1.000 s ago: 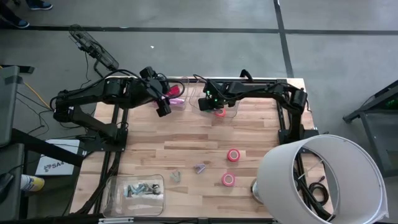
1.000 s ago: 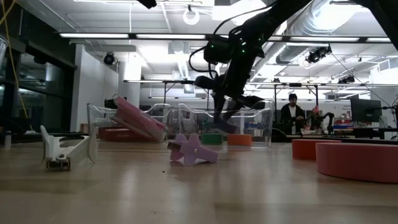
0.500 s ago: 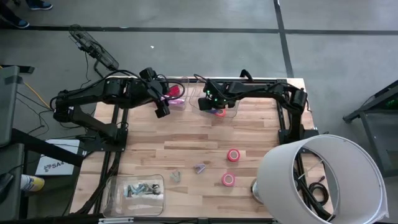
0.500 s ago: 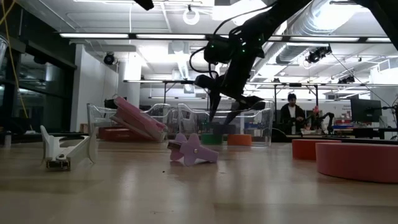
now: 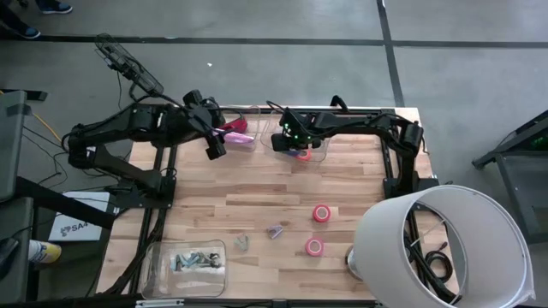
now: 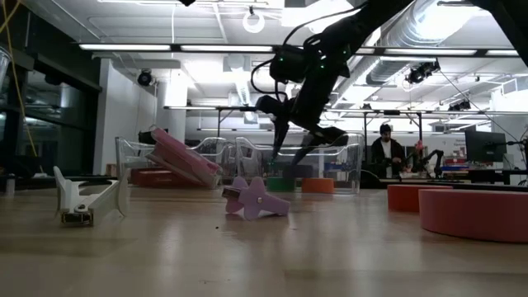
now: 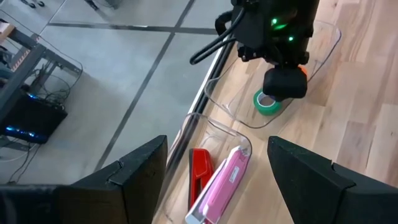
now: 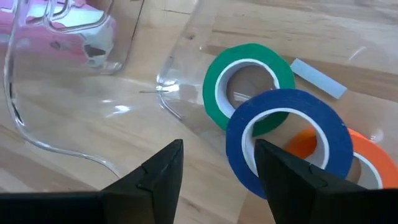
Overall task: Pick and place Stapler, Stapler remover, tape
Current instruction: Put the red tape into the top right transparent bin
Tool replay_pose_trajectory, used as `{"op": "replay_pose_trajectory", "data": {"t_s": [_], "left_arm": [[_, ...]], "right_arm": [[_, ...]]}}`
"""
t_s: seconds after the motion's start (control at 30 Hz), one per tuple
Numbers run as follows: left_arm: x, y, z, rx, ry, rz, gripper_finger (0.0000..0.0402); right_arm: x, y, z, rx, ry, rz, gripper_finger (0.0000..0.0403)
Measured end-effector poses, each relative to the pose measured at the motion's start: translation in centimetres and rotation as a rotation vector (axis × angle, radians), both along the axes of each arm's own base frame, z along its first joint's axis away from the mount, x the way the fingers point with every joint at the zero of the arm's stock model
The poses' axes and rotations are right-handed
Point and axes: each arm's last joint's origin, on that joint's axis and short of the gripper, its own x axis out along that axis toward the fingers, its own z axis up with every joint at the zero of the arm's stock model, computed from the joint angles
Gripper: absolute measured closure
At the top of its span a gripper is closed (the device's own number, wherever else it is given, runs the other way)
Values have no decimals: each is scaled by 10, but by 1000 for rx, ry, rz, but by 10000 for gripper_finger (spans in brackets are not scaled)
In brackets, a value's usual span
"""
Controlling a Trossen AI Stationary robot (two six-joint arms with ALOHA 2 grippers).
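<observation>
Since a second ago, the right end effector (image 5: 288,145) has let go of a blue tape roll (image 8: 287,140); its fingers now stand apart and hold nothing. That roll leans on a green roll (image 8: 247,93) and an orange one (image 8: 360,163), inside a clear tray (image 5: 318,151) at the far edge of the table (image 5: 257,198). The left end effector (image 5: 210,145) has pulled back a bit toward its own side — it hangs open and empty beside another clear tray (image 7: 217,134). In that tray lie a pink stapler (image 7: 219,185) and a red stapler (image 7: 198,176).

The table is light wood planks. On its near part sit two pink tape rolls (image 5: 321,213), well apart from a purple staple remover (image 6: 254,199) and a pale one (image 6: 85,198). A clear box of small bits (image 5: 186,264) sits at the near left corner, and a big white lamp shade (image 5: 445,244) at the near right.

Around the table is a grey floor — far behind, a bright room with ceiling lights, where a person (image 6: 385,153) sits.
</observation>
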Motion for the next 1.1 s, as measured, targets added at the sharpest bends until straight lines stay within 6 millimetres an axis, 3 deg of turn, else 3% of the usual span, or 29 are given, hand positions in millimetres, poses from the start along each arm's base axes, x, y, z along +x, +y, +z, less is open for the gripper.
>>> {"op": "replay_pose_trajectory", "data": {"t_s": [0.27, 0.63, 0.9, 1.1], "left_arm": [[-17, -1, 8, -11, -50, 10, 128], [-42, -2, 15, -58, -120, 51, 128], [-59, -3, 21, -113, -204, 60, 128], [-61, -4, 22, -151, -214, 27, 128]], "right_arm": [[-2, 0, 8, -29, -13, -12, 215], [-15, 5, 50, -138, -83, -7, 214], [-25, 27, 82, -182, -133, 73, 215], [-33, 52, 99, -222, -114, 127, 214]]}}
